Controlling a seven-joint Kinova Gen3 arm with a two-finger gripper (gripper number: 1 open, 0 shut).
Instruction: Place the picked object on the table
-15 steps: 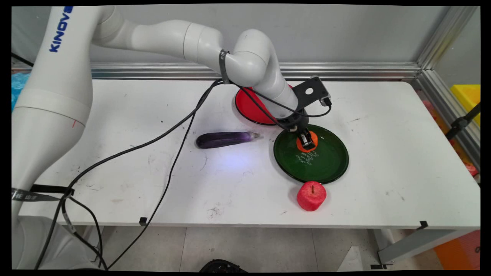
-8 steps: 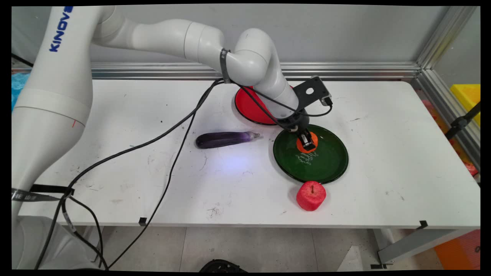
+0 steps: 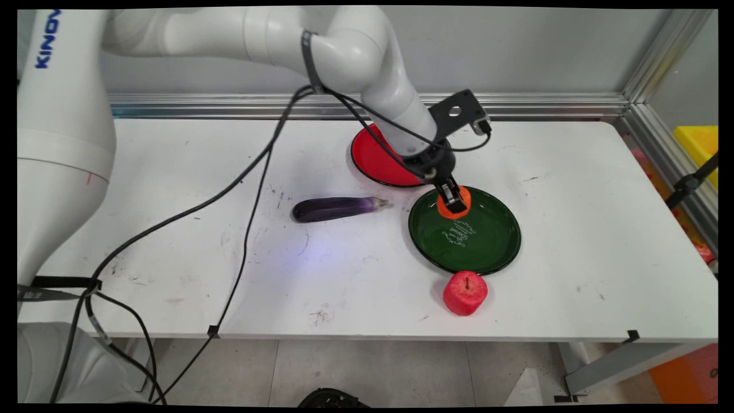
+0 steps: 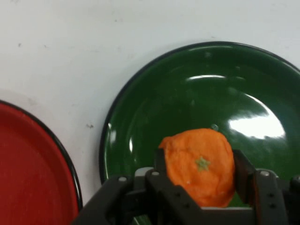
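Overhead — orange (image 4: 200, 165) above green plate (image 4: 187, 93)

— What is carried by the white table (image 3: 573, 229)?
— A green plate (image 3: 487, 244), a red plate (image 3: 373, 160), a purple eggplant (image 3: 335, 208) and a red apple (image 3: 465, 293) are seen resting on it.

White arm reaching in from the upper left, wrist angled down toward the tabletop's right-centre, black gripper (image 3: 453, 198) clamped shut on something, raised slightly
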